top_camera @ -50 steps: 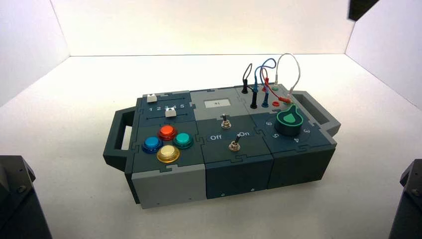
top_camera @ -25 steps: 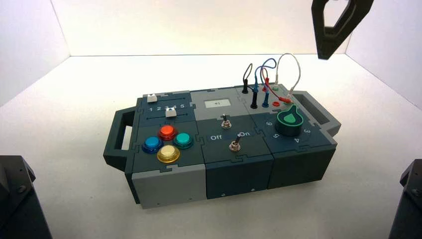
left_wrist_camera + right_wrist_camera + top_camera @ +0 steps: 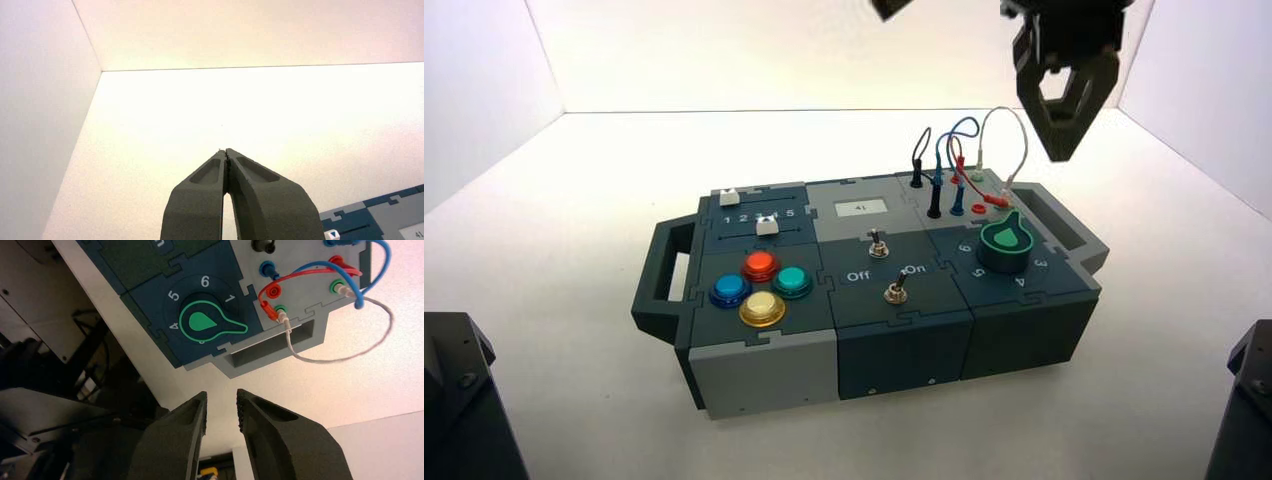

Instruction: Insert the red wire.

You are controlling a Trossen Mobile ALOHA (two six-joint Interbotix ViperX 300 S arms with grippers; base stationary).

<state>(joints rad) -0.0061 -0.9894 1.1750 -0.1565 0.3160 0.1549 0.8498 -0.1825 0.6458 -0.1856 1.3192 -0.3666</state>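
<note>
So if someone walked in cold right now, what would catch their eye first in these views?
Probably the right tool, hanging open above the box's far right corner, where the wire loops stand. Below it the red wire has one plug lying loose on the panel beside its empty red socket. Then the green knob in front of the wires and the four coloured buttons at the near left; the left tool is shut, off to the left.

Right end effector [image 3: 1058,118] cut off by high view's top edge, red wire [image 3: 300,275] partly behind blue wire [image 3: 372,270]
</note>
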